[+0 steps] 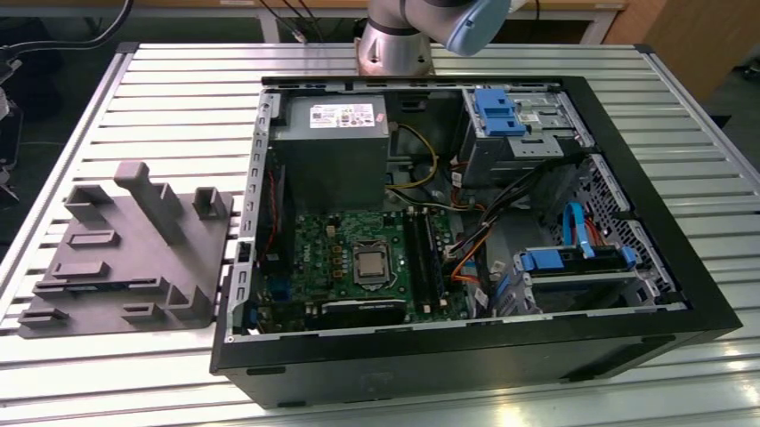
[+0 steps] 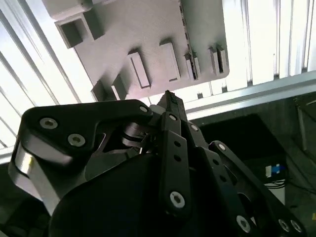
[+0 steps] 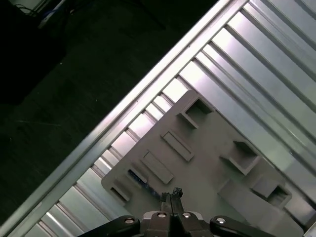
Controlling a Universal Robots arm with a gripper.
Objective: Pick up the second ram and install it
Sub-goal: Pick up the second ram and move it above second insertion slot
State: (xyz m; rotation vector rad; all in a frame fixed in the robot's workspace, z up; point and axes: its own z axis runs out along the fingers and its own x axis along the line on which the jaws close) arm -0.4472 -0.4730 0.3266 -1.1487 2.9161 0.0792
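Slatted table [image 3: 276, 54] lies open around grey fixture [image 3: 207, 153], jaws together over its edge.

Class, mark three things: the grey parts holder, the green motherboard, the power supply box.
grey parts holder [image 1: 128, 267], exterior view, flat base.
green motherboard [image 1: 319, 245], exterior view, bare green board area.
power supply box [image 1: 327, 169], exterior view, grey top face.

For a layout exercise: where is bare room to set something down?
Bare silver slatted table beyond the grey plastic holder, and on the exterior view's right of the open black computer case. Inside the case is crowded.
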